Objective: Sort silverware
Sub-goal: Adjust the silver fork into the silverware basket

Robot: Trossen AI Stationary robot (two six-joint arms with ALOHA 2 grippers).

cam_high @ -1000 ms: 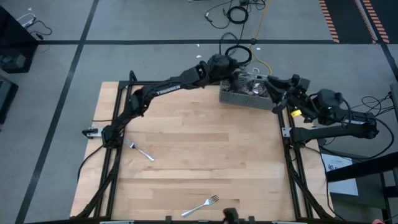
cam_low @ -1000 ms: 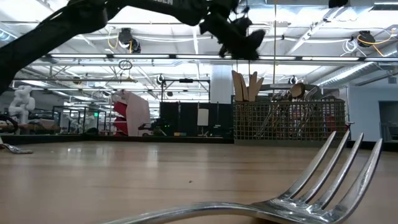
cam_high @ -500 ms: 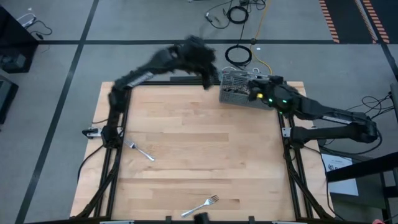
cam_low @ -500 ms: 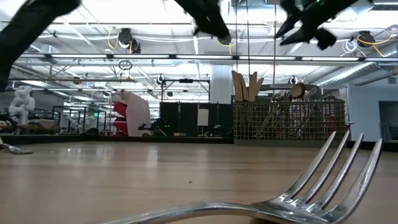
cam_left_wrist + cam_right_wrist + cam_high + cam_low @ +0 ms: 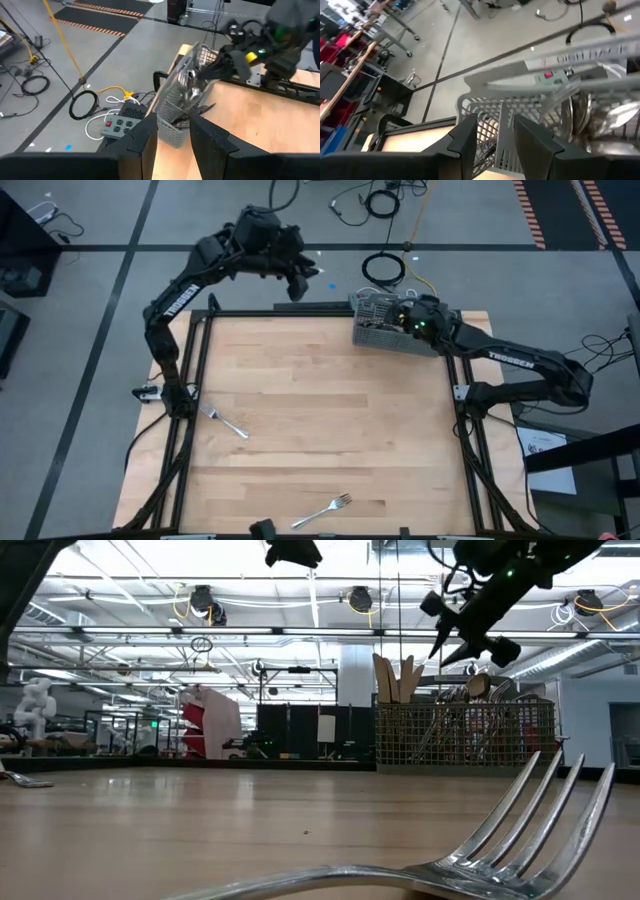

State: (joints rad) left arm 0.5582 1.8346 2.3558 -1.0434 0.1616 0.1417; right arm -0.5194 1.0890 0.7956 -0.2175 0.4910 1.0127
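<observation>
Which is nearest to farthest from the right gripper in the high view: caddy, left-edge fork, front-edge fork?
1. Caddy, at the table's far right corner; the right gripper hangs directly over it.
2. Left-edge fork, by the table's left side.
3. Front-edge fork, near the table's front edge.

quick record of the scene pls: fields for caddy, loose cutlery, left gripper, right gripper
caddy: grey mesh caddy at the table's far right corner, holding cutlery
loose cutlery: fork near the left edge; second fork by the near edge
left gripper: left gripper raised beyond the table's far edge, fingers apart, empty
right gripper: right gripper above the caddy, fingers apart; nothing seen held
</observation>
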